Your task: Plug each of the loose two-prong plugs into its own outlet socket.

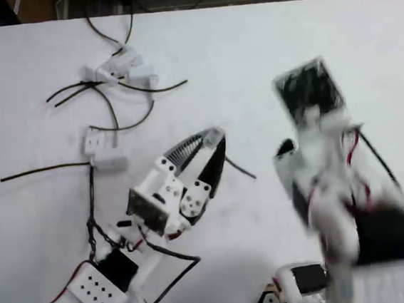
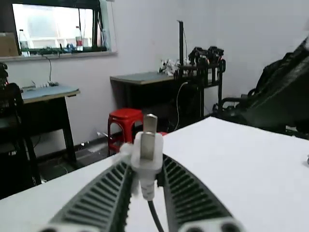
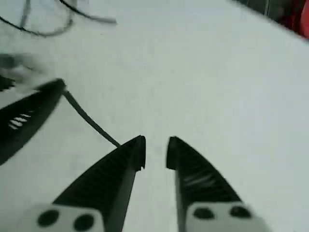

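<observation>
Bright even light, soft shadows on the washed-out white table [image 1: 249, 47].

White table [image 1: 263, 38] with sockets [image 1: 97, 141] and black cords [image 1: 43, 170]

right arm [image 1: 339, 195]: motion-blurred | plug [image 2: 146, 157]: second prong partly hidden | cord [image 2: 155, 218]: cut off at picture's edge

White two-prong plug [image 2: 146, 147] pinched between the ribbed fingers of the left claw [image 2: 146, 166]; stands upright, flat metal prongs pointing out past the fingertips; short black cord [image 3: 89, 121] trails from its base, free end just beside the right claw [image 3: 155, 153]; cluster of white plug-and-socket pieces [image 1: 119, 68] and two white blocks [image 1: 102, 150], all with black cords, well apart from the left claw; cannot tell plugs from sockets.
</observation>
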Controlling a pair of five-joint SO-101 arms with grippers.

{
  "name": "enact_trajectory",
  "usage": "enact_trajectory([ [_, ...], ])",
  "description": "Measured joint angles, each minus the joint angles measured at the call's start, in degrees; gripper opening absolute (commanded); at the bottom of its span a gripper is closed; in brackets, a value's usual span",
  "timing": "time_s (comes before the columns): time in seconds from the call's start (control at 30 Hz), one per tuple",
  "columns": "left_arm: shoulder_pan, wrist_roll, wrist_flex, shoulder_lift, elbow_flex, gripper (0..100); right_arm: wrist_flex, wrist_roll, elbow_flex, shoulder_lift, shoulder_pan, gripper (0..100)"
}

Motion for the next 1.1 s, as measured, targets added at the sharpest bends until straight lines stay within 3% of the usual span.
enact_trajectory([
  [0.2, 0.0, 0.18, -2.64, -0.7, 0.35, 2, -3.43, -0.26, -0.18, -10.64, -12.22, 2.0],
  [0.53, 0.18, 0.18, -4.92, -0.79, 0.35, 2, -4.84, 2.81, 2.46, -10.73, -32.79, 1.9],
  [0.8, 0.18, 0.18, -4.92, -0.79, 0.35, 2, -7.74, 3.78, 2.55, -0.53, -39.56, 1.9],
  [0.93, 0.18, 0.18, -4.92, -0.79, 0.35, 2, -10.99, 5.1, 2.55, 3.16, -39.3, 1.9],
  [1.1, 0.18, 0.18, -4.92, -0.79, 0.35, 2, -14.33, 12.92, 2.81, 4.84, -36.48, 1.9],
])
